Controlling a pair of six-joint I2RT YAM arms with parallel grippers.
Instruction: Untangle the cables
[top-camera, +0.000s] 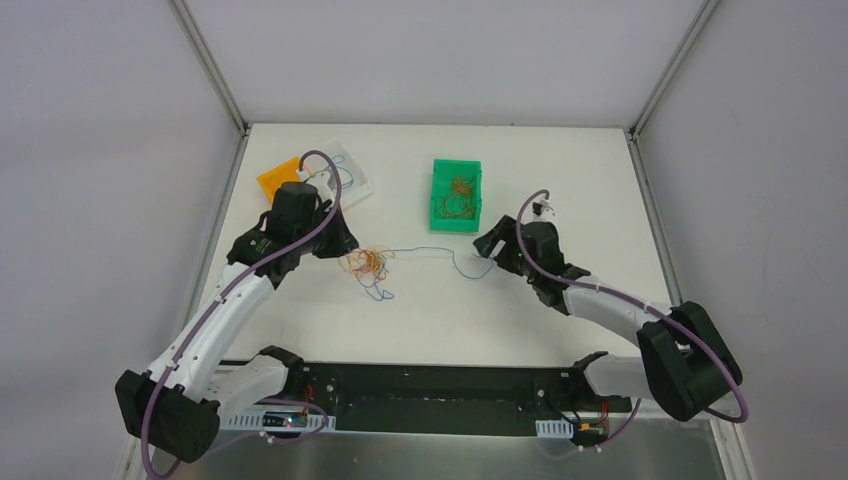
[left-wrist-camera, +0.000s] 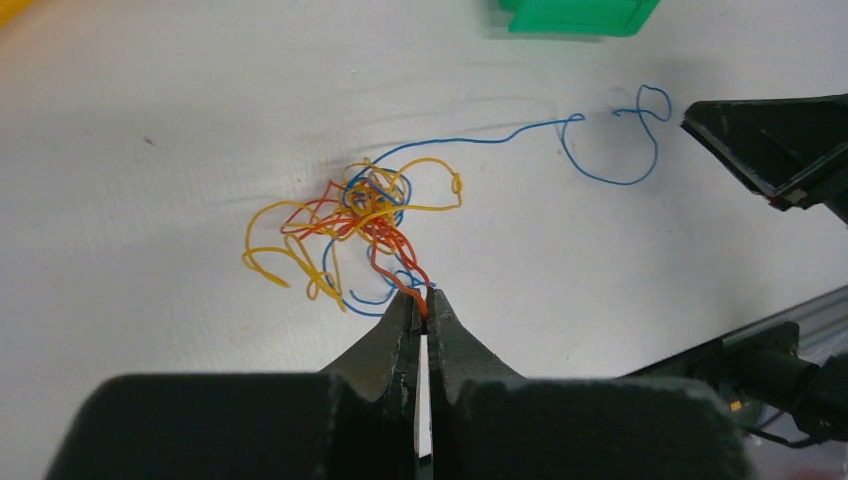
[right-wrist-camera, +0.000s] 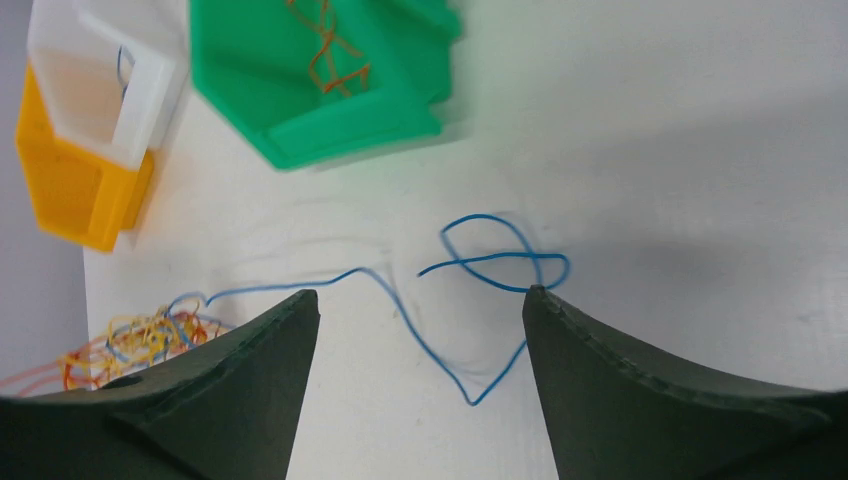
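I note left arm reaching forward, wrist high over table. Left gripper pinched shut on orange cable at near edge of tangled cables. Right arm angled inward. Right gripper spread wide, holding nothing. Blue cable runs from tangle, its looped end on table between right fingers, near green bin.

Jaws of left arm pinched shut, of right arm spread wide.

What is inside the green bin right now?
The green bin holds a loose coil of thin orange-brown wires. Their number is too fine to tell; the floor beneath them is visible.
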